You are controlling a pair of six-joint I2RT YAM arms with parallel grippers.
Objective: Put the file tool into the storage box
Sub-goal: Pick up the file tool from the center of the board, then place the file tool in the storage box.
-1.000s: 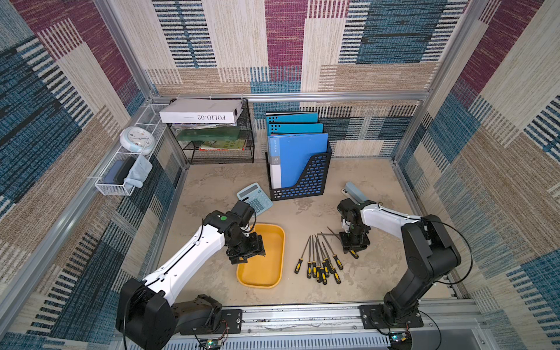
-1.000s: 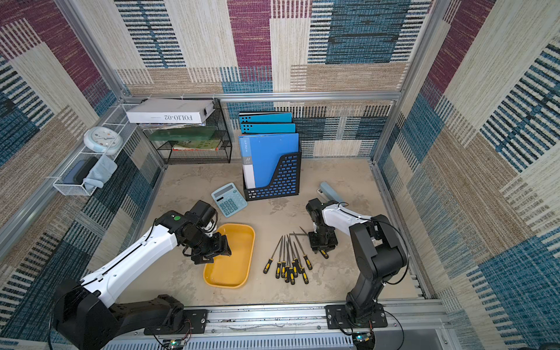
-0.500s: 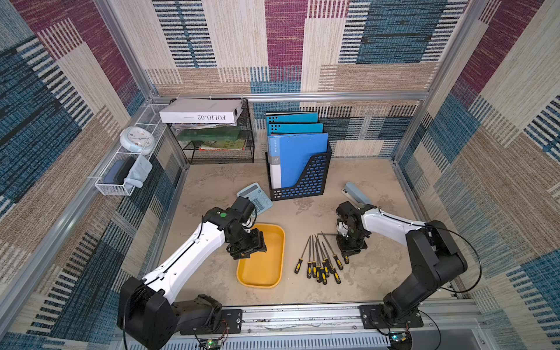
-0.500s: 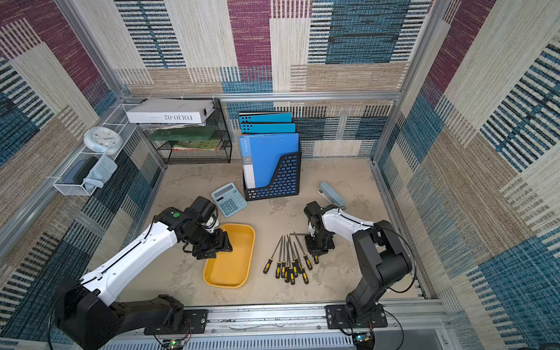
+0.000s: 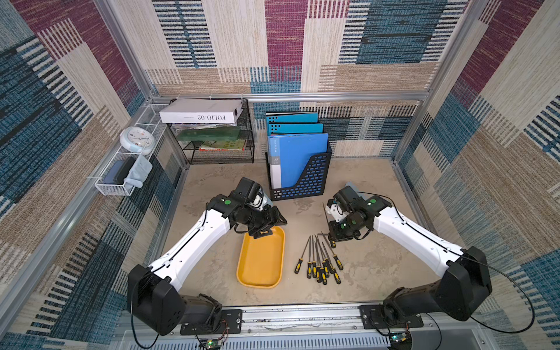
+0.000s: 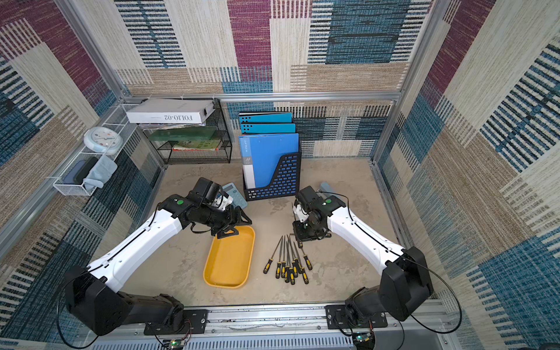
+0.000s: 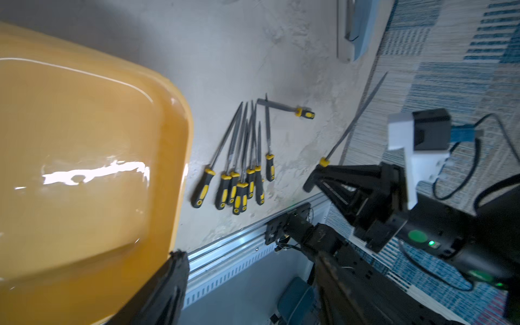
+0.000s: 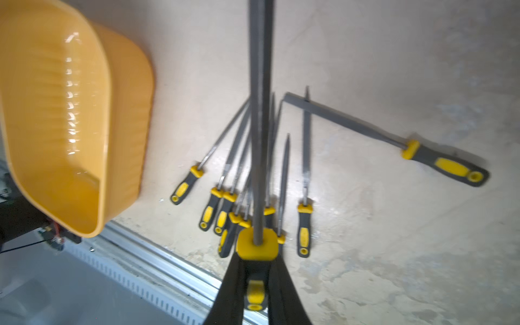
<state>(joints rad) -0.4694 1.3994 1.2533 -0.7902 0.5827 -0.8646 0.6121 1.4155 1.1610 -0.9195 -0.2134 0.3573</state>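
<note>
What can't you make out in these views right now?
Far rim of the storage box: both top views, under the left gripper; contact unclear.
Tip of the held file: right wrist view, cut by the edge.
Count of loose files: right wrist view, overlapping, blurred.
Most of the calculator: both top views, behind the left arm.

Right end effector [image 7: 313, 177] clamps a file [image 7: 356, 116] (handle end); loose files [image 7: 239, 194] lie near storage box [image 7: 180, 157].
</note>
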